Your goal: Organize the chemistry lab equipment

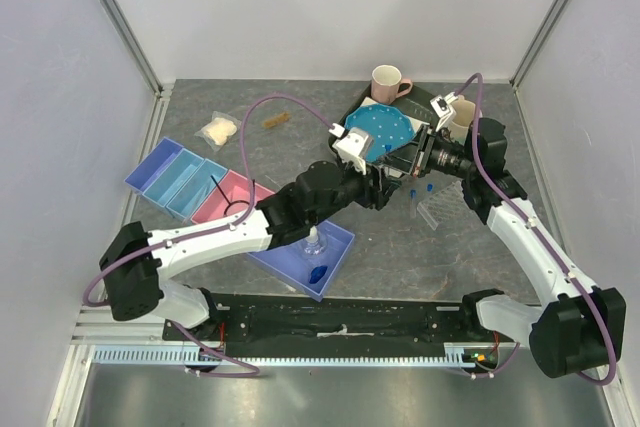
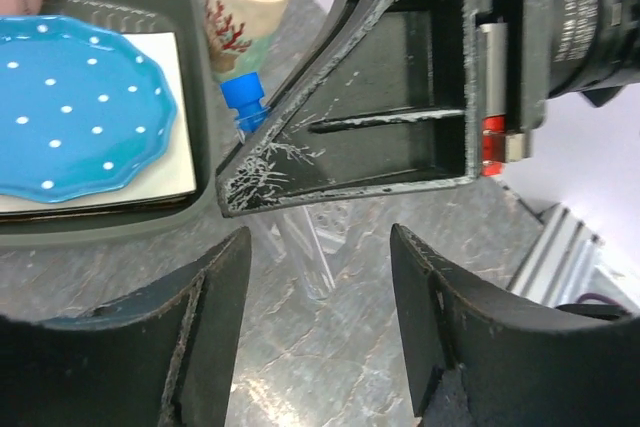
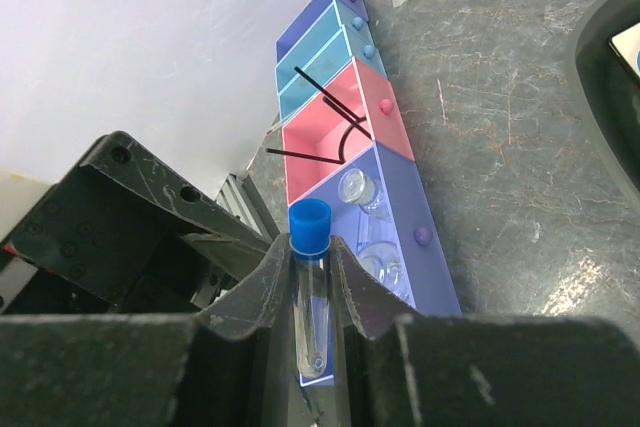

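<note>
While the grey tabletop (image 1: 480, 247) carried the row of coloured trays (image 1: 175, 177), the left hand (image 2: 320, 237) hung wide apart just beside the right hand (image 3: 312, 272), which gripped a blue-capped tube (image 3: 310, 292), cap clear of its fingers.

Grey table (image 1: 400, 267) carries coloured bins (image 1: 175, 177), bag of white wads (image 1: 217, 130), pink mug (image 1: 388, 82).

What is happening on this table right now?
The right gripper is shut on a blue-capped tube. The left gripper is open and empty, close in front of it. A wire ring lies in the pink bin, and bottles sit in the purple tray beside it.
</note>
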